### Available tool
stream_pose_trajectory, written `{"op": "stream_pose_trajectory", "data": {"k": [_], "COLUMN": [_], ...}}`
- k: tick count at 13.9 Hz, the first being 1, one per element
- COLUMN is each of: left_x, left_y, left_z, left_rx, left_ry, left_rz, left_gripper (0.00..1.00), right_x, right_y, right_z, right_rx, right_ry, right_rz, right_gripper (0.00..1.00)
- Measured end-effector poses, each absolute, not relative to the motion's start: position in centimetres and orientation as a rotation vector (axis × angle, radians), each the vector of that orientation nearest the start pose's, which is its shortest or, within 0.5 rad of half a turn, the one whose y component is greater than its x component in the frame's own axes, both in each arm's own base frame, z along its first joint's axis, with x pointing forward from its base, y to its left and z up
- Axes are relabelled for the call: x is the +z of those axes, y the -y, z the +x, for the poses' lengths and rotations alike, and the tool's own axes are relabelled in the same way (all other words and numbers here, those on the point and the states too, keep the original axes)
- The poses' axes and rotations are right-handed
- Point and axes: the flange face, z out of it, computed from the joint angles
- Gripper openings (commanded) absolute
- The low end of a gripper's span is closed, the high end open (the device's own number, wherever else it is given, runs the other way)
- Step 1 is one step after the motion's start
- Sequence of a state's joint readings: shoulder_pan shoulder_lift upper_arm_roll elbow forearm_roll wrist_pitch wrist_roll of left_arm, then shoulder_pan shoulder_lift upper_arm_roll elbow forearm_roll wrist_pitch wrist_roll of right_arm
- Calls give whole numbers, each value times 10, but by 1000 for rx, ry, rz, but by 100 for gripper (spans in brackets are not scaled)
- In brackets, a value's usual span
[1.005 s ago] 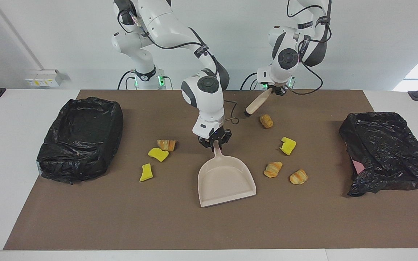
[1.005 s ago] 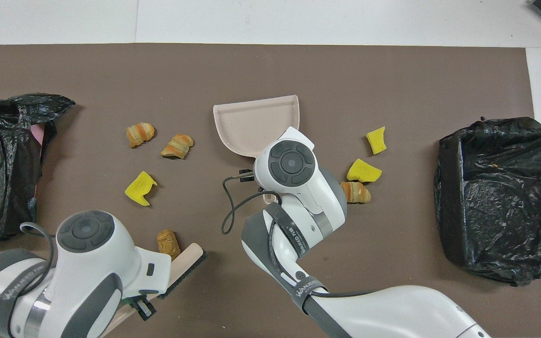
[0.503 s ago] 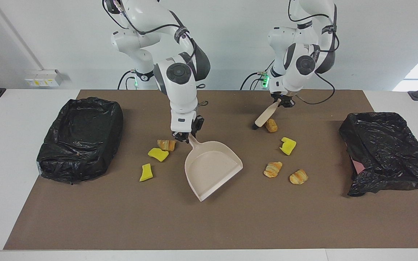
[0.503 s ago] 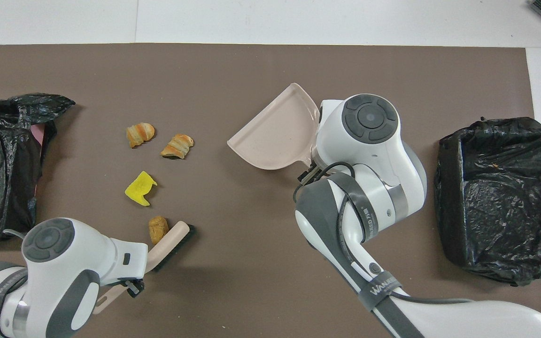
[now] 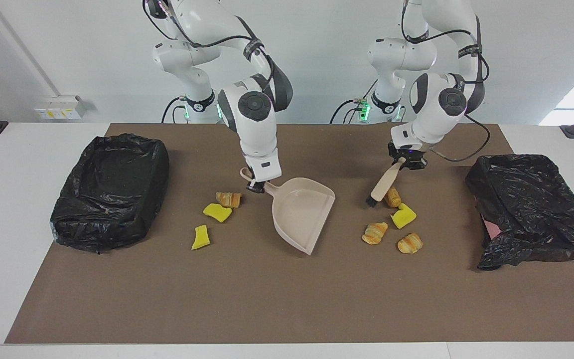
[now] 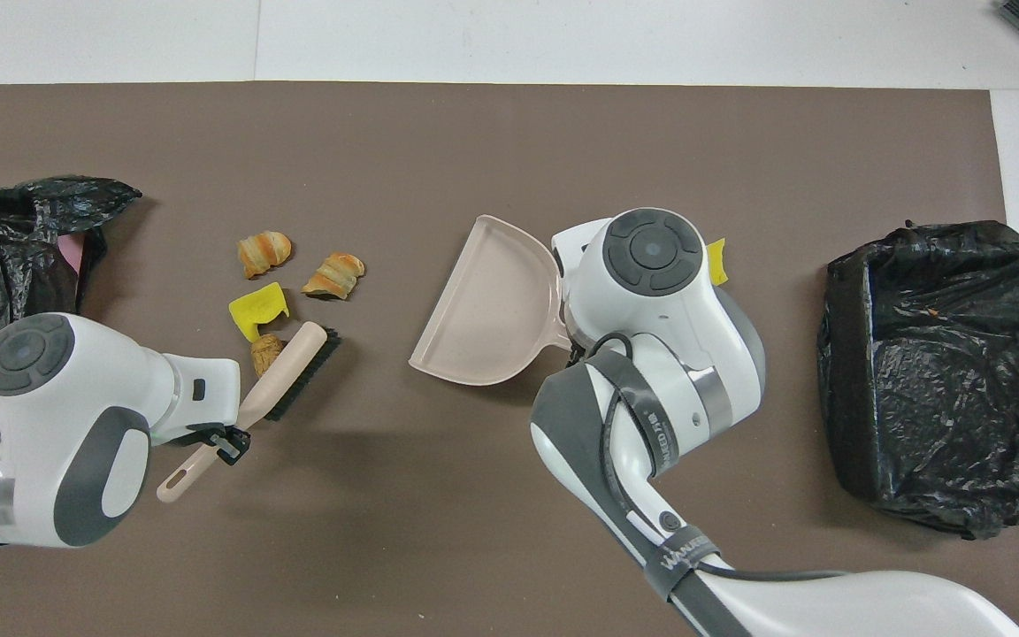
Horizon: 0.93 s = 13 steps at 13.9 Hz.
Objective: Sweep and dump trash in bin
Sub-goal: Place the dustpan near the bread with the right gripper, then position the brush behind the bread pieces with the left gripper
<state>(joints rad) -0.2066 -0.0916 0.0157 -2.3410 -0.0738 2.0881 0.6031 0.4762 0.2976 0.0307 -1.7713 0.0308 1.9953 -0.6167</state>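
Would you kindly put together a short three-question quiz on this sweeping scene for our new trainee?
1. True or false: the left gripper holds the brush.
2. What does the right gripper hold? A) a yellow sponge scrap B) the dustpan C) nothing
3. Fill in: the brush bristles rest beside the brown ____ lump.

Key: 1 true; 2 B, by its handle; 3 potato-like. It touches a yellow sponge scrap, with two pastries farther from the robots.

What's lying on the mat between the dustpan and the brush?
Nothing: in both views the brown mat is bare between the dustpan and the brush.
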Motion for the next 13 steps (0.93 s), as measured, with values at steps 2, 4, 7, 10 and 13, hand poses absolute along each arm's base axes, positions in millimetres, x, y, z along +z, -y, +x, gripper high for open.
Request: {"op": "stream_pose_trajectory", "data": {"k": [2,4,7,10,13], "left_x": [359,358,370,404,416], "left_y": [98,103,105,93,75], "left_z": [478,482,489,506,512], "left_rx": [173,131,106,104,142], "left_ry": [-1172,-1128,-1070,-930,-674], "left_rz": [-3008,-3049,-3095,-3148,-3199], "left_gripper": [0,0,0,0,0], "right_x": [377,374,369,367,369], "right_y": [-337,-354,-358,-373,-383], "right_z": [533,522,515,501,494], "right_rx": [72,71,102,143,143], "right_ry": [1641,1650,1669,1711,1722], "right_rz": [-2601,-2585,-2571,-2543,-2537], "right_gripper": [0,0,0,0,0]}}
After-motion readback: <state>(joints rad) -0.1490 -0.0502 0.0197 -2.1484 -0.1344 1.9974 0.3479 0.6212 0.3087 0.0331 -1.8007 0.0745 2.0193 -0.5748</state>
